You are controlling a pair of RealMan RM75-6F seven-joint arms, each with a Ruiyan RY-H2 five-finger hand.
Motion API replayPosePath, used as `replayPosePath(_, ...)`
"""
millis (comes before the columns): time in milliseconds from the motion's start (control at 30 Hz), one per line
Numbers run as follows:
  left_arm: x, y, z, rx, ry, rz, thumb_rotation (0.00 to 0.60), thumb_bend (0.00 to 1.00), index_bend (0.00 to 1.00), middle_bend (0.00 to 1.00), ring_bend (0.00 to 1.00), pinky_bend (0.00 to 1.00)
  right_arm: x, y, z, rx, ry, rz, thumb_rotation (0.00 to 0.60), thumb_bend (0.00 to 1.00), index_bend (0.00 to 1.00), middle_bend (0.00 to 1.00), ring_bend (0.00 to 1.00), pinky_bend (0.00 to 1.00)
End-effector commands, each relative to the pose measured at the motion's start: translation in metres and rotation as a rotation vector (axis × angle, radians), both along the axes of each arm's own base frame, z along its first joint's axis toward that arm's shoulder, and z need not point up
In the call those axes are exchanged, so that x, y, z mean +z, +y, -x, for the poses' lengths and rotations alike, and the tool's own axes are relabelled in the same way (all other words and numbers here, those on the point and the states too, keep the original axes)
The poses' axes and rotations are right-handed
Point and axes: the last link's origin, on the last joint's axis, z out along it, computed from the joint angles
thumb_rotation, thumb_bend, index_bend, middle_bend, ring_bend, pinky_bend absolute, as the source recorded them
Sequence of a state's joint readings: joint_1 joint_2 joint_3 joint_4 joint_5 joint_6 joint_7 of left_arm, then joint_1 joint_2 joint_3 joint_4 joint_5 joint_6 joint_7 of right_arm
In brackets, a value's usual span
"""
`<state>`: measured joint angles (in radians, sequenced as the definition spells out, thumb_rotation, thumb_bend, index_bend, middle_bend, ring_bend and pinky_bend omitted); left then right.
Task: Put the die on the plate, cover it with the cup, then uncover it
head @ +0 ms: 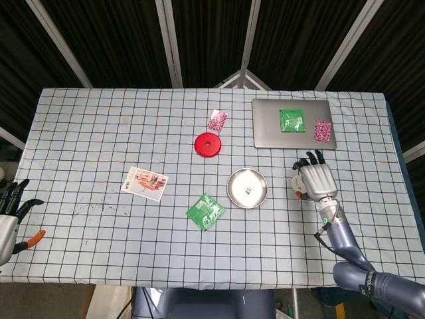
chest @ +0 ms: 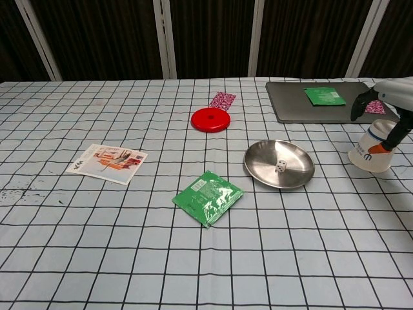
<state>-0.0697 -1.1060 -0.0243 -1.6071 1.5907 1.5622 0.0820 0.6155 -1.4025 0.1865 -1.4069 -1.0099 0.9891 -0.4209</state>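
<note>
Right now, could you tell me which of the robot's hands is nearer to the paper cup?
The right. The right hand sits directly over the paper cup, its fingers at the cup's side, while the left hand rests far across the table at its opposite edge.

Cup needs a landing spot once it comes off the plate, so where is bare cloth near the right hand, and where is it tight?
Bare cloth lies in front of the plate and cup, toward the near edge, right of the green packet. It is tighter behind, where the right hand is close to the grey tray.
</note>
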Motion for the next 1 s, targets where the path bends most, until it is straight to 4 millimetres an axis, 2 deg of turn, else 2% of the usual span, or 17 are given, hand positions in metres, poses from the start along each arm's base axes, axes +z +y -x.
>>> replayPosePath(33,-0.001,0.000,0.000,0.001,0.002,0.001,0.600,0.26,0.31,0.00,0.00,0.13,0.003,0.000,0.004,-0.006,0.007,0.001,0.600,0.23,0.38,0.31,0.12,0.00)
replayPosePath(400,-0.003,0.000,-0.001,0.003,0.011,0.004,0.600,0.26,0.32,0.00,0.00,0.13,0.018,0.003,0.019,-0.028,0.032,0.000,0.600,0.28,0.40,0.34,0.13,0.00)
replayPosePath(1000,-0.005,0.000,-0.002,0.004,0.017,0.008,0.600,0.26,0.32,0.00,0.00,0.13,0.017,-0.001,0.019,-0.017,0.017,0.004,0.600,0.30,0.40,0.35,0.14,0.00)
